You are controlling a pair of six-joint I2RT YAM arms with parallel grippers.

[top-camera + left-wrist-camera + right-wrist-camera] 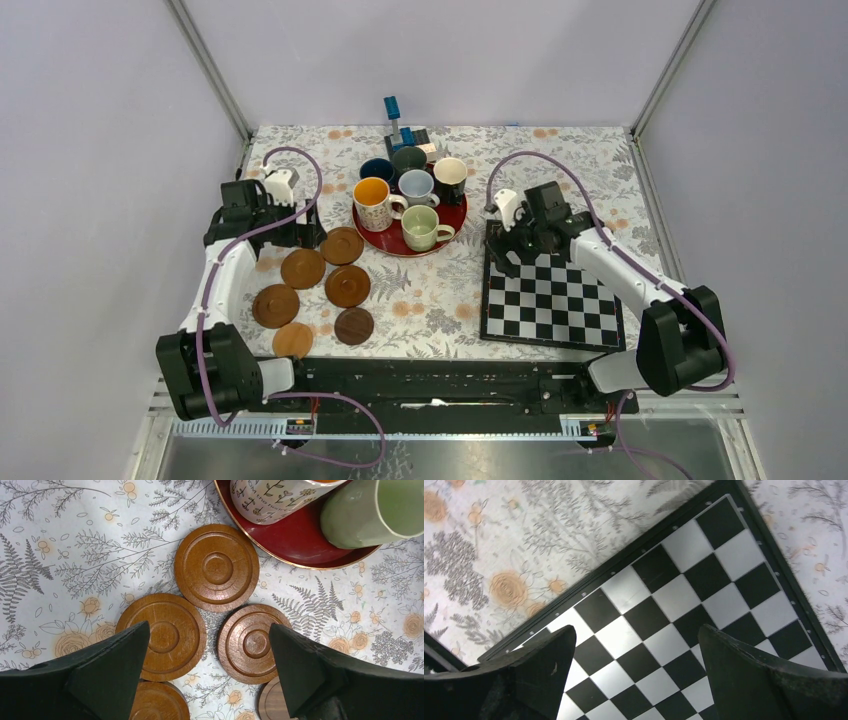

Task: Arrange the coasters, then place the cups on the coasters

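Several brown wooden coasters lie loose at the left: one by the tray, others nearer the front. Several cups stand on the red tray, among them a pale green cup, a patterned white cup and a light blue cup. My left gripper hangs open over the coasters. In the left wrist view it hovers above two coasters, holding nothing. My right gripper is open and empty above the chessboard.
A black-and-white chessboard lies at the right front. A blue upright part on a dark box stands behind the tray. The floral tablecloth ends at metal frame posts and grey walls.
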